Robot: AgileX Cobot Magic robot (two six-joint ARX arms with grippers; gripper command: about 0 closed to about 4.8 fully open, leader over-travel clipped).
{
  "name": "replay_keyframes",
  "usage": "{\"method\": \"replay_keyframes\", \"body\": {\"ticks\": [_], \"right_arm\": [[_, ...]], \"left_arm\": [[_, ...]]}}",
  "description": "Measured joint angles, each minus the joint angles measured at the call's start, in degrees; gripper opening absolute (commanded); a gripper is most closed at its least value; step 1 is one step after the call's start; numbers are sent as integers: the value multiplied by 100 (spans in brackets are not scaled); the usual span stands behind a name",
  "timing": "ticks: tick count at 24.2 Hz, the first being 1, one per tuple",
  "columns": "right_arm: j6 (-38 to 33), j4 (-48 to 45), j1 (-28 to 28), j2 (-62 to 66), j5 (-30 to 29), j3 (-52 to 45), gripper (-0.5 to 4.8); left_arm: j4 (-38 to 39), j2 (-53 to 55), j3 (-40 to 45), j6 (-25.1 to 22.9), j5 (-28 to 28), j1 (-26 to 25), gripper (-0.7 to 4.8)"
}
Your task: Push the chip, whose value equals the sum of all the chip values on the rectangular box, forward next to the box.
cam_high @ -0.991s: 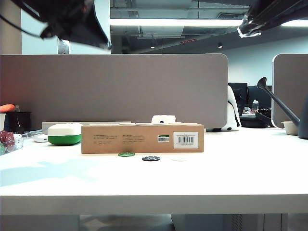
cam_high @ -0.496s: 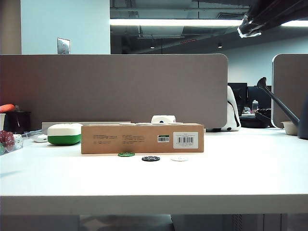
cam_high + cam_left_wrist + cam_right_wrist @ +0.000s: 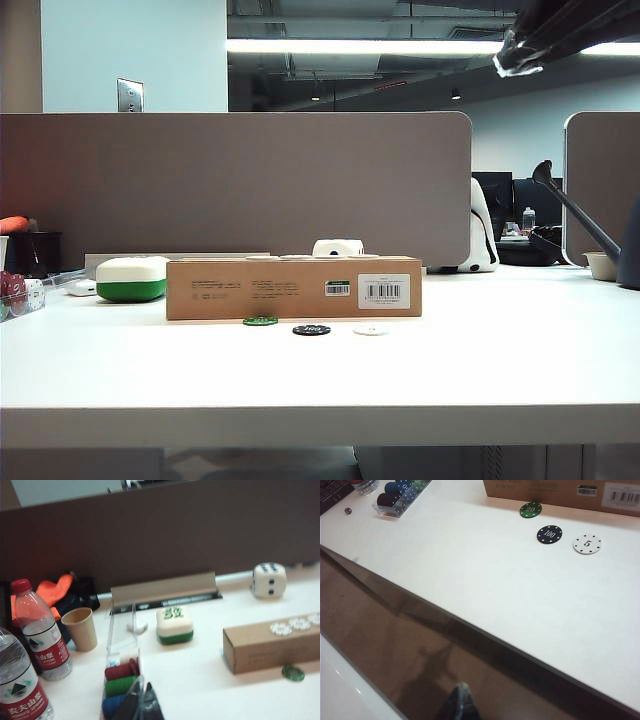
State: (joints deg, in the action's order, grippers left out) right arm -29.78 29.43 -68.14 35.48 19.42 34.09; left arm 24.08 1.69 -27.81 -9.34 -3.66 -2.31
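My left arm has lifted out of the exterior view. The chip [image 3: 530, 509], marked 20, lies on the desk [image 3: 320, 370] just beside the rectangular box [image 3: 293, 288]: push apparently complete. Left fingers [image 3: 139, 706] and right fingers [image 3: 458, 702]: empty; fully shut.

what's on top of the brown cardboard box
White chips lie on the rectangular box: two whole, a third cut by the frame. Their values are unreadable, and the box's far end is out of view.

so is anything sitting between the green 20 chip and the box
Nothing visible. The green chip lies right by the rectangular box front wall, bare table between. The black chip and white chip sit farther out, to its side.
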Motion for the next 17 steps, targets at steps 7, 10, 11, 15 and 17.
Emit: {"method": "replay_keyframes", "body": {"ticks": [7,10,11,15,17], "right_arm": [[-2,2,0,2,0,0,-4],[-2,0,0,2,-7,0,-4],[-2,0,0,2,-7,0,-4],[-2,0,0,2,-7,0,-4],[-2,0,0,2,-7,0,-4]], "left_arm": [[-975,-151,1141,645,225,-129,-5],[-1611,-153,1700,785,216,-129,-5],[-1740,-151,1832,804,216,-129,-5],[-2638,-151,2487,975,219,-129,-5],[-2715,-153,2645,1054,221,-129,-5]]}}
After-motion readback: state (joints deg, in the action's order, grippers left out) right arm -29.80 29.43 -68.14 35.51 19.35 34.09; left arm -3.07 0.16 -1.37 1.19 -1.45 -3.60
